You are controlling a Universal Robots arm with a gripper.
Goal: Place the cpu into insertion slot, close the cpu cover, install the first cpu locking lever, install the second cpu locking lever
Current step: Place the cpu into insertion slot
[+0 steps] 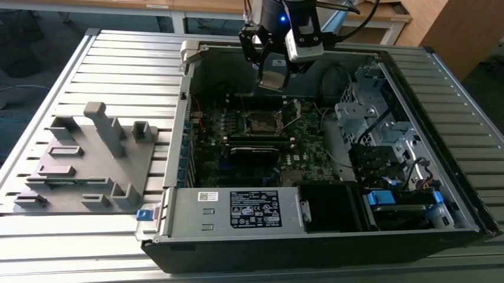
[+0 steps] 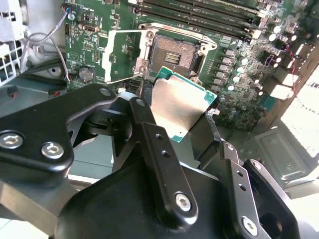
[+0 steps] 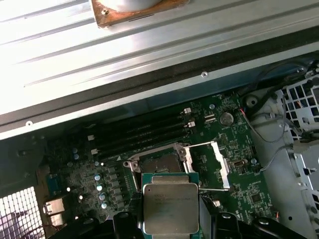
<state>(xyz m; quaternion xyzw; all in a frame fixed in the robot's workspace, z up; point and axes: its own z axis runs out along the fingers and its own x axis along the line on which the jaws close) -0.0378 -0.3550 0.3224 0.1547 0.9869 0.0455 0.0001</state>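
Note:
My gripper [image 1: 274, 69] hangs over the open computer case, shut on the cpu [image 1: 272, 80], a flat square chip with a dull silver face. In both wrist views the cpu [image 2: 180, 105] [image 3: 170, 206] sits between the black fingers [image 2: 145, 112], clear above the board. The insertion slot [image 1: 259, 123] [image 2: 174, 56] [image 3: 153, 162] lies open and bare on the green motherboard, below and a little off from the chip. The cpu cover [image 2: 107, 55] [image 3: 223, 167], a silver frame, is swung open beside the slot. Thin lever wires [image 1: 293, 113] stand raised by the socket.
A grey fixture block [image 1: 87, 159] lies on the slatted table at the exterior view's left. Inside the case are a labelled power supply [image 1: 252, 209], a drive cage [image 1: 378, 124], memory slots [image 3: 144, 130] and a long black card [image 1: 256, 154]. The case walls [image 1: 189, 76] ring the board.

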